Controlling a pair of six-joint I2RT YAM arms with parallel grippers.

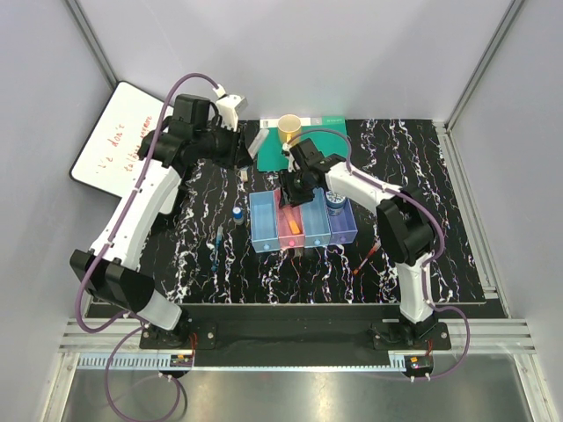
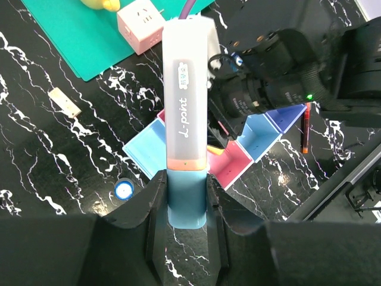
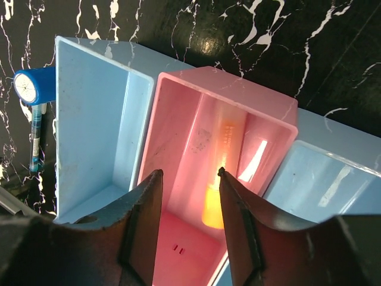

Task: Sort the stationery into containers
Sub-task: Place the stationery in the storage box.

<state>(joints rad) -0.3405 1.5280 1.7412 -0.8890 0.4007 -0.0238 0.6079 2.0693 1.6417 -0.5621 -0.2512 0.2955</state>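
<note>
Teal marker clamped in left gripper; right gripper narrowly parted.

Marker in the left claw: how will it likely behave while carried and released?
The marker looks stiff and light: straight plastic barrel. The left claw grips only its teal end, so it may pivot. Its smooth barrel could slip, or roll once set down.

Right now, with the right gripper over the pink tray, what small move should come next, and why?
Probably lift the right gripper straight up, clear of the pink tray. Its jaws stand open and the orange marker lies in that tray, so nothing is left to hold. Backing off would also make room for the left gripper, which is shut on the teal marker.
</note>
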